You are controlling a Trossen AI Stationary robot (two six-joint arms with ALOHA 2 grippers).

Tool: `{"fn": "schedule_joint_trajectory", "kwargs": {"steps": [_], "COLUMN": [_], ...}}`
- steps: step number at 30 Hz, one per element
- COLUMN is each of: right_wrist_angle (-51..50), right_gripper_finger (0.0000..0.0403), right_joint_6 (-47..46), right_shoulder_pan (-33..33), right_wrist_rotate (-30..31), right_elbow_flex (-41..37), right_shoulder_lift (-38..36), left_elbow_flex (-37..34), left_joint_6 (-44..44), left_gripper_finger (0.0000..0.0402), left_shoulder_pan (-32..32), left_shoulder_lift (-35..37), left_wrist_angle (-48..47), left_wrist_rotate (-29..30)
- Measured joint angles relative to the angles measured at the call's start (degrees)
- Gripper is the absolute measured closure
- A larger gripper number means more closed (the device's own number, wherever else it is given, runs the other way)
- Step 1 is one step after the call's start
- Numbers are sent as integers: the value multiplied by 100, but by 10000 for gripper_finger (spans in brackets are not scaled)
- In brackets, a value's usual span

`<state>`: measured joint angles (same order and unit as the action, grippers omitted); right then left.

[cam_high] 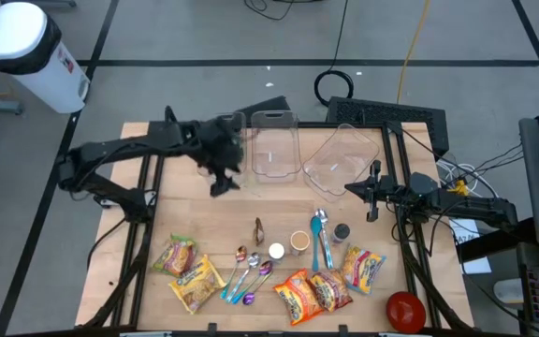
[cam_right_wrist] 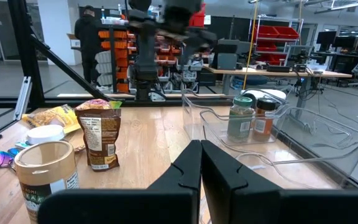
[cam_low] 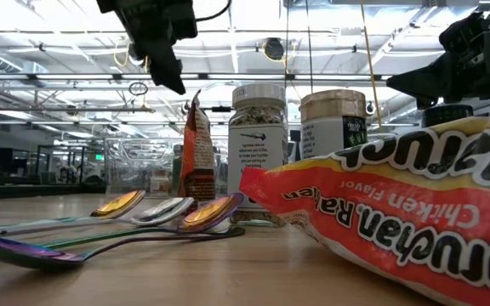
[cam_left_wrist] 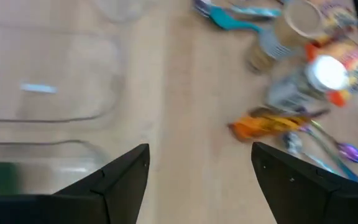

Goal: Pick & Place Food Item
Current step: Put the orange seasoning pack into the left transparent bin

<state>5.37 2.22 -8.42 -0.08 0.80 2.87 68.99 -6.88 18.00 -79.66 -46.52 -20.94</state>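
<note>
A small brown snack pouch (cam_high: 259,227) stands upright on its bottom edge at the table's middle; it also shows in the low view (cam_low: 196,157) and the right wrist view (cam_right_wrist: 101,140). My left gripper (cam_high: 221,184) hovers above the table, just on the near side of the left clear container (cam_high: 274,145). It is open and empty (cam_left_wrist: 201,165), and it shows high up in the low view (cam_low: 167,68). My right gripper (cam_high: 352,190) waits shut (cam_right_wrist: 201,163) by the right clear container (cam_high: 342,154).
Several seasoning jars (cam_high: 299,241) and a teal spoon (cam_high: 322,239) stand right of the pouch. Several metal spoons (cam_high: 248,273) and ramen and snack packets (cam_high: 312,292) (cam_high: 187,270) lie along the near edge. A red bowl (cam_high: 405,311) sits at the near right corner.
</note>
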Motion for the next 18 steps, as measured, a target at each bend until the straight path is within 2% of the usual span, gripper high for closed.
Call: {"fn": "schedule_joint_trajectory", "kwargs": {"steps": [5,8,18], "right_wrist_angle": [0,0,31], "right_gripper_finger": [403,403,403], "right_joint_6": [-2,-2,0], "right_shoulder_pan": [2,2,2], "right_wrist_rotate": [0,0,-4], "right_elbow_flex": [2,2,2], "right_shoulder_lift": [-1,0,2], "left_elbow_flex": [0,1,-2], "left_joint_6": [1693,2160,3130], "left_gripper_finger": [113,113,133], "left_shoulder_pan": [-767,-1156,-2034], "left_shoulder_lift": [-71,-126,-602], "left_wrist_angle": [285,496,640], "left_wrist_rotate": [14,132,1847]}}
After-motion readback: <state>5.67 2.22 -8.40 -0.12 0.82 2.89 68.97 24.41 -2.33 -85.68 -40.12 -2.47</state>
